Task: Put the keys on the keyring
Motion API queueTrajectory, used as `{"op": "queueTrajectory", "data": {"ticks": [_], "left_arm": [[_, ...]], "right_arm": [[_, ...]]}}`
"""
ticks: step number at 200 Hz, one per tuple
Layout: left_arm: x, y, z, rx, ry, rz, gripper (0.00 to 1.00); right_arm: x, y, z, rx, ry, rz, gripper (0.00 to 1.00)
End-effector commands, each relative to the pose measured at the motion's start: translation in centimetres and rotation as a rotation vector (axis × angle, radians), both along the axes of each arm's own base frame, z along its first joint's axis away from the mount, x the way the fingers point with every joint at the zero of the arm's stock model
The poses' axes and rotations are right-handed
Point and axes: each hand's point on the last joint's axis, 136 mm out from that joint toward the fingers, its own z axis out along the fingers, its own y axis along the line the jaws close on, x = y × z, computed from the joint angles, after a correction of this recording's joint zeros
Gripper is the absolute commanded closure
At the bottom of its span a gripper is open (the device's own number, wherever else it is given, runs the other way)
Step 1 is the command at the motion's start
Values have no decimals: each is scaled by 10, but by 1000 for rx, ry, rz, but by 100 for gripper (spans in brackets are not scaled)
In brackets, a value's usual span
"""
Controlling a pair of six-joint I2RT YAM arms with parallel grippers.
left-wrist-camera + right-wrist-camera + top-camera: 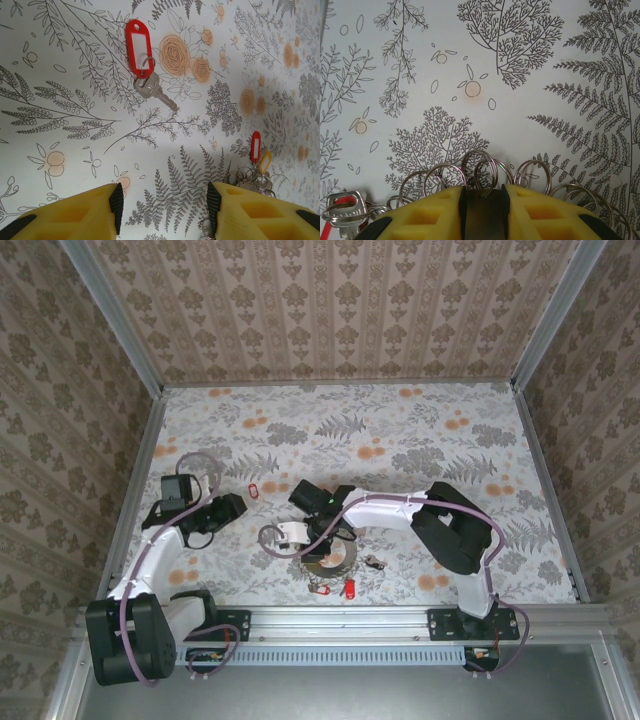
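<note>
One risk: my right gripper (482, 191) pinches the keyring (482, 225) thinly, may slip; my left gripper (165, 205) hangs spread, empty, key (155, 90) at 12 o'clock

Inspection finds no legible text, brand, number or sign. The red key tag (138, 46) has a white label window, which is blank. Its silver key (156, 91) shows no readable stamp. Second key head (343, 212): markings too blurred to read.
</note>
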Motion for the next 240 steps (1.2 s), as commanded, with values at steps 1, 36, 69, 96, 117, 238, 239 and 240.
{"op": "queueTrajectory", "data": {"ticks": [1, 36, 69, 96, 117, 238, 239, 240], "left_arm": [[1, -1, 0, -22, -2, 4, 50], [0, -1, -1, -24, 1, 6, 50], [-2, -2, -6, -40, 28, 17, 51], [-4, -3, -13, -63, 68, 30, 51], [-6, -2, -17, -73, 87, 43, 51], [-7, 10, -24, -95, 125, 104, 50], [-8, 10, -24, -96, 126, 104, 50], [-7, 10, -24, -96, 126, 104, 50]], "right_arm": [[-7, -3, -1, -28, 50, 3, 72], [-17, -8, -2, -81, 53, 42, 72], [-15, -5, -3, -100, 34, 38, 71], [-6, 2, -2, -87, 9, -8, 69], [-1, 4, -4, -96, -12, -25, 67], [16, 20, 11, -21, -65, -79, 62], [16, 19, 10, -22, -64, -79, 62], [16, 19, 10, -23, -64, -78, 62]]}}
